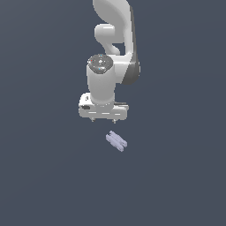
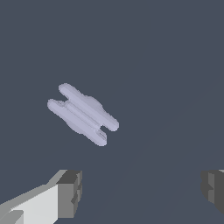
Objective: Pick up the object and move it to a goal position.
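Lying nearest in the exterior view, the small pale lavender-grey block point(image 1: 116, 141) rested on a flat, dark blue-grey surface point(image 1: 39, 176) whose edges and corners were out of frame, so no place along them could be given. The block was long and narrow, with forked, lobed ends and a ridge running down its middle, and it sat at a slant rather than square to the arm. In the wrist view the block point(image 2: 82, 113) showed the same shape, two rounded prongs at each end, lying free with nothing touching it.

Just behind and above it hung the end effector point(image 1: 103, 120), its white body broad and level, with two short fingertips pointing down. It stood wide apart and held nothing; the wrist view showed the end effector point(image 2: 142, 192) with one dark pad point(image 2: 70, 193) at one side and the other pad at the opposite border, a wide bare gap between them. The block lay beyond that gap, clear of both pads and offset toward the first pad's side.

Farther back, the white arm point(image 1: 110, 57) rose out of the frame's upper border, with a grey joint cap on the wrist.
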`<state>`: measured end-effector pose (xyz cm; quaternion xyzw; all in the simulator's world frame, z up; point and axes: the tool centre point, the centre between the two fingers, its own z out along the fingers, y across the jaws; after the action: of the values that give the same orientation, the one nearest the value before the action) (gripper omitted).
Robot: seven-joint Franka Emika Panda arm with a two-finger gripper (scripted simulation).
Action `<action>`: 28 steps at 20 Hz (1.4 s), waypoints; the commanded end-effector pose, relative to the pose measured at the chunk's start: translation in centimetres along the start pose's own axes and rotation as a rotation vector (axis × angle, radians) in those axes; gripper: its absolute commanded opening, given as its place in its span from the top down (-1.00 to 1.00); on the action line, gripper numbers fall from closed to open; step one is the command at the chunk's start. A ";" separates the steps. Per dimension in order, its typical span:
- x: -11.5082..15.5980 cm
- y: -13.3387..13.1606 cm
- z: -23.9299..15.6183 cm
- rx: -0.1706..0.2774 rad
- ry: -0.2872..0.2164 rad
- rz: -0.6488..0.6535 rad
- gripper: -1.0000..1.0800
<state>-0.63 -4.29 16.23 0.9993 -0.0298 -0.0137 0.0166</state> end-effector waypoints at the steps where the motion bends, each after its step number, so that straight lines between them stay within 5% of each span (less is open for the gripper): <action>1: 0.0 0.0 0.0 0.000 0.000 0.000 -0.92; 28: 0.2 -1.1 1.5 -0.002 -0.008 -0.175 -0.92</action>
<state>-0.58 -3.44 14.95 0.9987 0.0450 -0.0193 0.0165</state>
